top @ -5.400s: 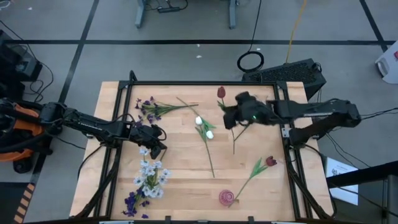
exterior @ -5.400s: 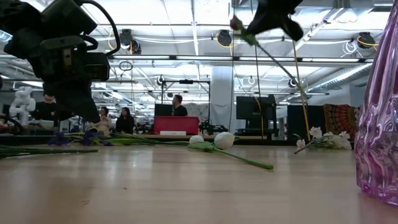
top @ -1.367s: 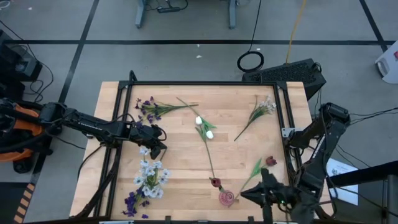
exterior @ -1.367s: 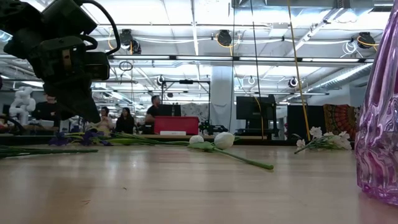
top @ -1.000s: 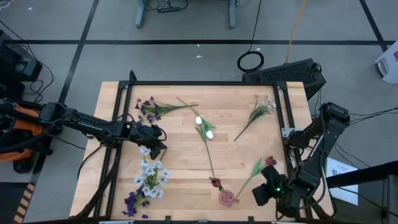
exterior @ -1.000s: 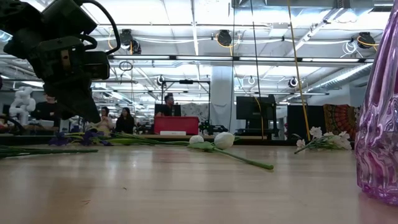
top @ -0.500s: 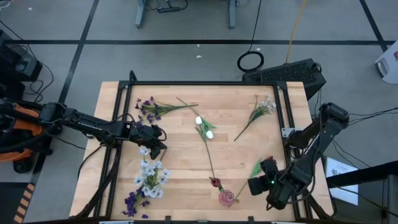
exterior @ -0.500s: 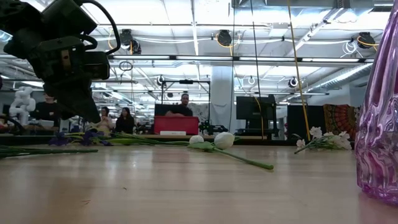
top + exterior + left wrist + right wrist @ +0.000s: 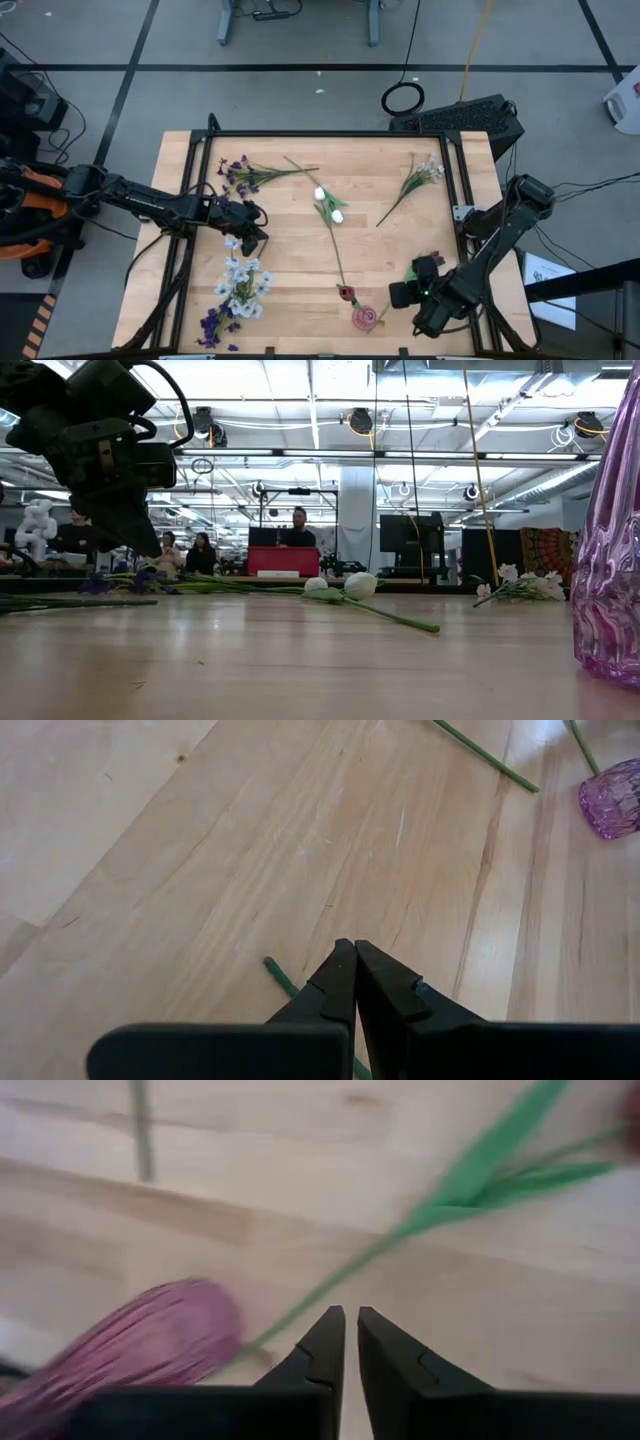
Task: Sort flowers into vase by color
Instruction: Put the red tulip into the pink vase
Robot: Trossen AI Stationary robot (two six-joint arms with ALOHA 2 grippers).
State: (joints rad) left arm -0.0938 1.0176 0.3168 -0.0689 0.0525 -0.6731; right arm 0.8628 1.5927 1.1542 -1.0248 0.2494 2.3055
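The right arm reaches in from the right edge of the counter [image 9: 300, 240], elbow bent out past the frame, forearm angled down toward the near right corner. Its right gripper [image 9: 400, 294] sits low just beside the purple glass vase [image 9: 365, 318], over the stem of a dark red tulip [image 9: 470, 1175] lying there. The fingers [image 9: 325, 1345] stand a narrow slit apart and hold nothing.

The left arm stretches in from the left side, nearly level, and the left gripper [image 9: 256, 238] hangs over the counter just above the white and pale-blue blossom cluster [image 9: 240, 282]. Its fingers [image 9: 340, 982] are pressed together, empty.

Another dark red tulip [image 9: 346, 293] stands in the vase. 2 white tulips [image 9: 328, 205] lie mid-counter, purple sprigs [image 9: 240, 172] at the far left, a white blossom sprig [image 9: 420, 178] at the far right, more purple sprigs [image 9: 212, 326] at the near left.
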